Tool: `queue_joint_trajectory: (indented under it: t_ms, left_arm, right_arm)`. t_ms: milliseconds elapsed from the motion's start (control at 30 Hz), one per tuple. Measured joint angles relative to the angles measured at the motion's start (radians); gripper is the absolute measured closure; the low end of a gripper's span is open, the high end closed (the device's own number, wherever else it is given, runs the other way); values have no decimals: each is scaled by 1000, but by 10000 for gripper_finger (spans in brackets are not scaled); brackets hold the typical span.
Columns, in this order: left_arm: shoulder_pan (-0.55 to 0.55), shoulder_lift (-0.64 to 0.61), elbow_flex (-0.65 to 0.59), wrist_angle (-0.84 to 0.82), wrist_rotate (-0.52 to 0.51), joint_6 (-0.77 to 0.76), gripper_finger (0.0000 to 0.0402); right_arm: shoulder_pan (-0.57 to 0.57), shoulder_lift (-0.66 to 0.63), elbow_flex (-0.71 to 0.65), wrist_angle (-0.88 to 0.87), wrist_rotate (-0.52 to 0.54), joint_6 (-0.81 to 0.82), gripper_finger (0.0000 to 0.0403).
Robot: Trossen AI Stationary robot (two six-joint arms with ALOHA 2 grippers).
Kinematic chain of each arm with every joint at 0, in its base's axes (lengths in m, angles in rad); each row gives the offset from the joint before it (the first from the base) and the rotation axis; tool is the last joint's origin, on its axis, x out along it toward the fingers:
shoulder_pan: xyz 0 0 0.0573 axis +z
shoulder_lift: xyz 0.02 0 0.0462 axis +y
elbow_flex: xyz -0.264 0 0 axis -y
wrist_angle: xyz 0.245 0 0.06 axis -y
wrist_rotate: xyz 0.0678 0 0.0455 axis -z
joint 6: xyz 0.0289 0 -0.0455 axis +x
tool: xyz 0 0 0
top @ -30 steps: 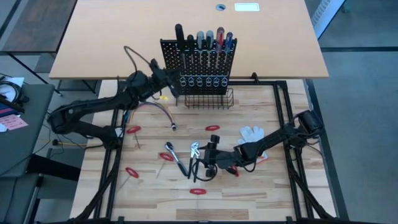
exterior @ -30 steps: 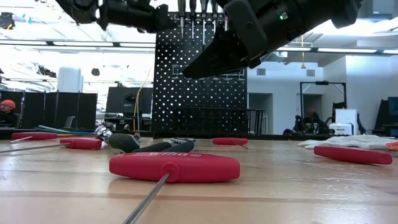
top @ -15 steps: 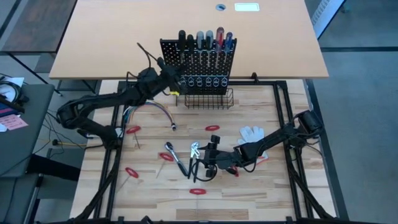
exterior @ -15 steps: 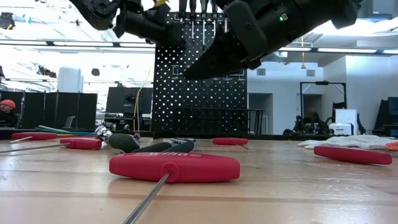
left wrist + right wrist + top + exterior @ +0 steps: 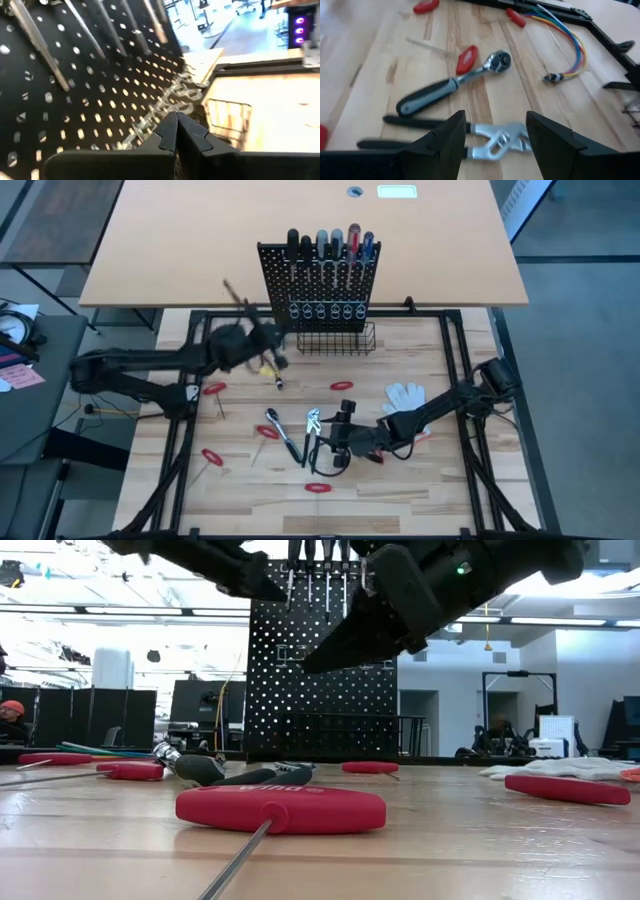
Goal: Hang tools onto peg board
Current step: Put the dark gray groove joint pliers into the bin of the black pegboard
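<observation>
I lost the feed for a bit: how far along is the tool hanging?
Done: several screwdrivers stand in the peg board holders. In hand: nothing yet. The right gripper is open over the pliers; the left gripper, shut and empty, is by the board. Left: the pliers, the ratchet and red-handled tools on the table.

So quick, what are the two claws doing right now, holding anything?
Left gripper: shut, holding nothing, near the peg board.
Right gripper: open, empty, above the pliers.
</observation>
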Motion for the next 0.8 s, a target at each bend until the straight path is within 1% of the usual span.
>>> queue_joint_trajectory:
  t_ms: [167,267,333,433,467,533,600,633,700,800]
  left_arm:
    - [-132,-186,-200,1,-15,-50,401]
    - [-236,-286,-314,-39,-31,-94,401]
    - [-320,-329,-375,-65,-88,-144,401]
    - [-460,-344,-441,-90,-232,-226,401]
    - [-505,-340,-454,-98,-280,-250,401]
    - [-591,-320,-467,-98,-361,-298,401]
    - [-662,-287,-472,-98,-415,-349,401]
    - [-695,-267,-473,-102,-433,-373,401]
    - [-754,-224,-473,-100,-455,-403,401]
    - [-823,-157,-472,-101,-462,-408,401]
  right_arm:
    - [51,-57,0,-117,106,17,188]
    - [72,-113,0,-210,115,79,188]
    - [81,-156,1,-311,93,152,188]
    - [90,-218,1,-506,87,306,188]
    - [91,-238,1,-574,69,363,188]
    - [82,-272,1,-675,-11,475,188]
    - [68,-287,0,-731,-110,572,188]
    - [61,-282,-3,-724,-148,604,188]
    - [48,-254,-16,-650,-218,628,188]
    - [27,-158,-41,-419,-345,615,188]
